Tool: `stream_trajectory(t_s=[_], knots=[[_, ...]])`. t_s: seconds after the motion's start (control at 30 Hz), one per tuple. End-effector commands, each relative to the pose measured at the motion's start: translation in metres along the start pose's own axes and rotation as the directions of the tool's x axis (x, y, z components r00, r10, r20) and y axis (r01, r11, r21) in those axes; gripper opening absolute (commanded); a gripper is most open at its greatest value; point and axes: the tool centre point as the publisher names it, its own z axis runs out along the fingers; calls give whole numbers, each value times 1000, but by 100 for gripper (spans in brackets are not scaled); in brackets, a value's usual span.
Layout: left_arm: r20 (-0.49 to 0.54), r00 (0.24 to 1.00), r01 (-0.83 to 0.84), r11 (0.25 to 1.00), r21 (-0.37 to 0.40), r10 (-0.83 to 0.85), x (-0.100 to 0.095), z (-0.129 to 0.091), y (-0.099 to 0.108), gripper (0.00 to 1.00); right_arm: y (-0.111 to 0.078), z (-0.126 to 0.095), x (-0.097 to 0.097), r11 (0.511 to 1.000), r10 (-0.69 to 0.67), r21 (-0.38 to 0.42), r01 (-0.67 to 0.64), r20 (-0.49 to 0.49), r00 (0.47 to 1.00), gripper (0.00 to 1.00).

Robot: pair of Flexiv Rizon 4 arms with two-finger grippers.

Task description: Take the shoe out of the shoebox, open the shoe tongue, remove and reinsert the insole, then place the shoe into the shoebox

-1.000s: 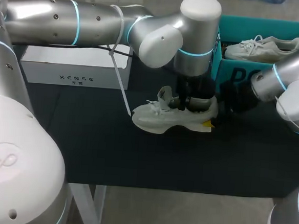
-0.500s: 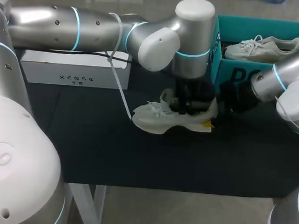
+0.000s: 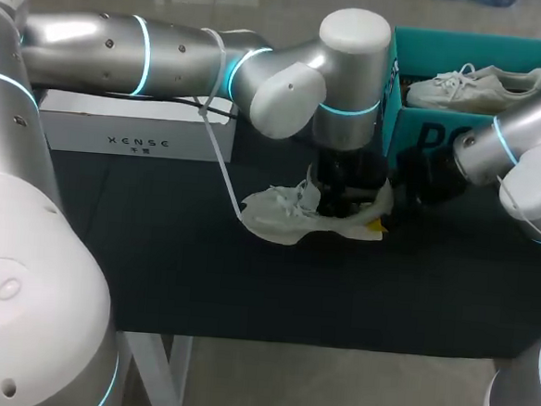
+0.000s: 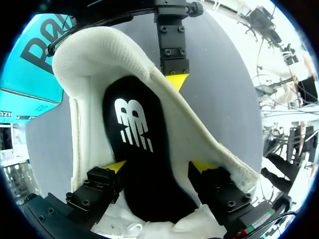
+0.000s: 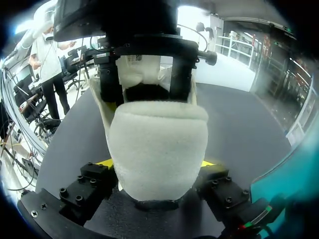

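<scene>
A white shoe (image 3: 279, 213) lies on its sole on the black mat, toe to the left. My left gripper (image 3: 340, 203) comes down into its mouth. In the left wrist view that gripper (image 4: 159, 167) stands open inside the shoe (image 4: 94, 55), yellow tips spread to either side of the black insole (image 4: 132, 124) with a white logo. My right gripper (image 5: 155, 163) is shut on the shoe's padded heel (image 5: 157, 149), one finger (image 4: 173, 82) pressed to its outer wall. The teal shoebox (image 3: 415, 129) stands just behind the right gripper (image 3: 379, 211).
A second white shoe (image 3: 474, 87) lies inside the shoebox. A white carton (image 3: 127, 128) stands at the back left of the black mat (image 3: 245, 294). A white cable hangs from my left arm down to the shoe's toe.
My left gripper has gone from shut to open inside the shoe and sunk a little lower. The shoe's raised tongue still sticks up. The right arm has kept still.
</scene>
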Motion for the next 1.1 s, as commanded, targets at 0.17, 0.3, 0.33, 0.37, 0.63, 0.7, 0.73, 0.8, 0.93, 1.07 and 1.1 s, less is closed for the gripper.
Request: stream_trajectory(t_s=[0.17, 0.3, 0.33, 0.37, 0.63, 0.7, 0.73, 0.8, 0.93, 1.07, 1.1], knots=[[154, 986, 59, 998, 7, -59, -2, 11, 4, 90, -6, 8, -2, 1000, 3, 3, -3, 0, 1000, 0], [162, 984, 76, 997, -1, -75, -9, 12, 9, 59, -6, 8, -2, 1000, 3, 3, -3, 0, 1000, 0], [168, 983, 81, 997, -3, -79, -10, 12, 9, 54, -6, 8, -2, 1000, 3, 3, -3, 0, 1000, 0], [171, 982, 82, 997, -5, -80, -11, 12, 10, 47, -6, 8, -2, 1000, 3, 3, -3, 0, 1000, 0], [187, 980, 70, 997, -26, -64, -10, 20, 6, 47, -6, 8, -2, 1000, 3, 3, -3, 0, 1000, 0], [199, 977, 88, 996, -28, -81, -10, 22, 6, 51, -6, 8, -2, 1000, 3, 3, -3, 0, 1000, 0], [201, 976, 94, 995, -23, -88, -10, 23, 6, 54, -6, 8, -2, 1000, 3, 3, -3, 0, 1000, 0], [201, 975, 102, 994, -28, -94, -11, 26, 7, 49, -6, 8, -2, 1000, 3, 3, -3, 0, 1000, 0], [220, 969, 124, 991, -51, -110, -13, 28, 8, 28, -6, 8, -2, 1000, 3, 3, -3, 0, 1000, 0], [249, 963, 131, 988, -77, -108, -13, 28, 9, 0, -6, 8, -2, 1000, 3, 3, -3, 0, 1000, 0], [253, 961, 133, 988, -83, -108, -12, 28, 9, 0, -6, 8, -2, 1000, 3, 3, -3, 0, 1000, 0]])
